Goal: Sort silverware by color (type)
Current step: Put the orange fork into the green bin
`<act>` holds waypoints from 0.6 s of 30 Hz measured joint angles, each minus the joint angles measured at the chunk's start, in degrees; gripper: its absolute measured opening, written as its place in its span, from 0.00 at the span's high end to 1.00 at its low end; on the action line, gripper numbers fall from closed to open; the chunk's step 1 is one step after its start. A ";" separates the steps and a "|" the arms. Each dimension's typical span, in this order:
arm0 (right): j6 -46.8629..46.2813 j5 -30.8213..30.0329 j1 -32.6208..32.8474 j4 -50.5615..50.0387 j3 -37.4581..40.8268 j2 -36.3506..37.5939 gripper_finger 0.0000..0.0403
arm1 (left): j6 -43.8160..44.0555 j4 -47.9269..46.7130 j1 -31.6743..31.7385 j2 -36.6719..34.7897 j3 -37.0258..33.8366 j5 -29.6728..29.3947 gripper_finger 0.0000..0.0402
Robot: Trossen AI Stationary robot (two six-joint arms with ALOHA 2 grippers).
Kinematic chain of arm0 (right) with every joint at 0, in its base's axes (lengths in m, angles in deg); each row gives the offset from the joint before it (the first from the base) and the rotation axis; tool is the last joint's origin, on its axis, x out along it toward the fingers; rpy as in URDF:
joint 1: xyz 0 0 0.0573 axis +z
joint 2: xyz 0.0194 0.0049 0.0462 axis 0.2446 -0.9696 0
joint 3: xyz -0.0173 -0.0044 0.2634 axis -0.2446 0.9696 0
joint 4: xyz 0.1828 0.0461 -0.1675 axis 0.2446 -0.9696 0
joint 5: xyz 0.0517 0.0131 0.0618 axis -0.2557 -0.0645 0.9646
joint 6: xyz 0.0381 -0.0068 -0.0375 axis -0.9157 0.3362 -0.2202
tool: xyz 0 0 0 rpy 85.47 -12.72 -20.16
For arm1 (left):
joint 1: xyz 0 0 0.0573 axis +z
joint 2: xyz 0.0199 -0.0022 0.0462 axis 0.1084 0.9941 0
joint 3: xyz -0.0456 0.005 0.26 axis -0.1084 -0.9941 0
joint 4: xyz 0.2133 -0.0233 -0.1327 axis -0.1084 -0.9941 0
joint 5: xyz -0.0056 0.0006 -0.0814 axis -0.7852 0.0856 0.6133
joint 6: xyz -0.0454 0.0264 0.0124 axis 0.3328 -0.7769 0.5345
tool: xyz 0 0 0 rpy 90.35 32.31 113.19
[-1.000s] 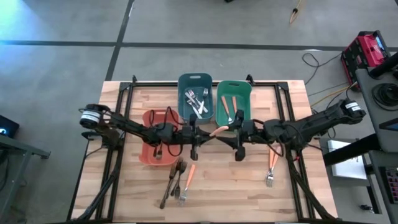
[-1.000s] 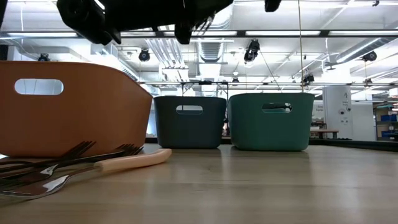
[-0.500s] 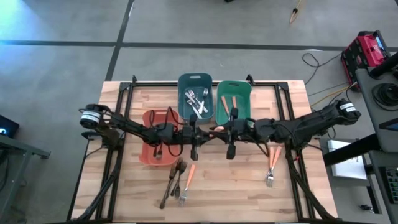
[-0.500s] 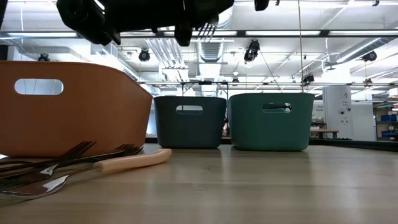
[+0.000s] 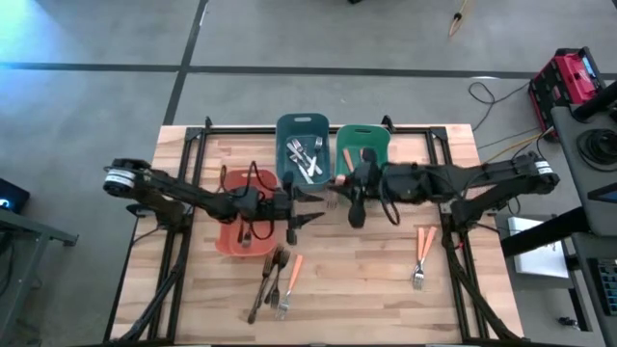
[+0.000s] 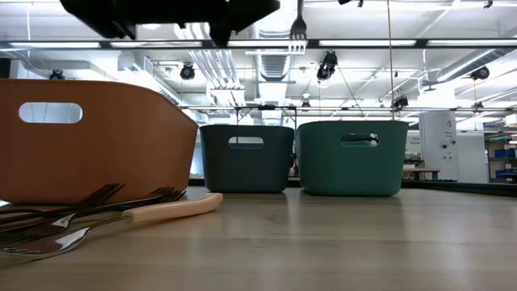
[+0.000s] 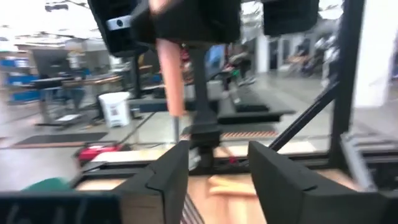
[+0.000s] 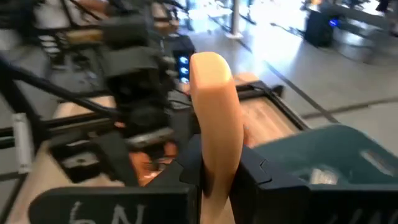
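My right gripper [image 5: 345, 187] is shut on an orange-handled fork [image 8: 214, 106] above the table's middle, close to the green bin [image 5: 376, 140]. The fork's tines [image 6: 298, 28] point down. My left gripper [image 5: 309, 206] stands open just left of it, fingers apart [image 7: 217, 180], facing the fork's handle [image 7: 169, 68]. More silverware lies on the table: a bunch of dark and silver forks [image 5: 273, 280] near the front, and two orange-handled forks [image 5: 422, 255] at the right. My right gripper pinches the fork's orange handle [image 8: 217, 155] between its two fingers, coming level from the table's right and lying across it. The handle's free end [image 8: 208, 68] stands out past the fingers. The fork hangs upright, tines down, clear of the table.
A salmon bin [image 5: 228, 241] with a dark piece sits under the left arm. The blue bin [image 5: 289, 130] with silver forks and the green bin with orange-handled pieces stand at the far middle. An orange-handled fork [image 6: 170, 208] lies among the front bunch.
My left gripper has opened and let go of the fork. My right gripper has come in from the right, taken the orange handle and carried the fork toward the far edge, near the green bin.
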State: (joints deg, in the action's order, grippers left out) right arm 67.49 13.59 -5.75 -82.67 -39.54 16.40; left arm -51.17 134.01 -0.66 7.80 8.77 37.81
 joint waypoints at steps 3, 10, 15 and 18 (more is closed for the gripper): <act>-1.66 0.05 -2.81 -7.36 -3.73 -0.34 0.92 | -3.53 -6.26 0.20 -4.58 -0.84 -3.96 0.57; -7.44 0.83 -12.35 -19.84 -7.91 -0.67 0.92 | -9.11 -10.81 0.30 -15.27 -5.14 -11.79 0.48; -10.00 7.73 -20.40 -22.94 -7.78 -1.31 0.92 | -10.99 -11.18 0.40 -23.45 -10.57 -12.49 0.46; -9.48 10.80 -24.47 -23.11 -7.72 -3.15 0.92 | -11.00 -11.12 0.45 -28.40 -13.28 -12.67 0.47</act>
State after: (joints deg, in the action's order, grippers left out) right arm 58.01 24.39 -30.22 -105.78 -47.26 13.25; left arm -62.17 122.88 -0.21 -20.59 -4.51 25.14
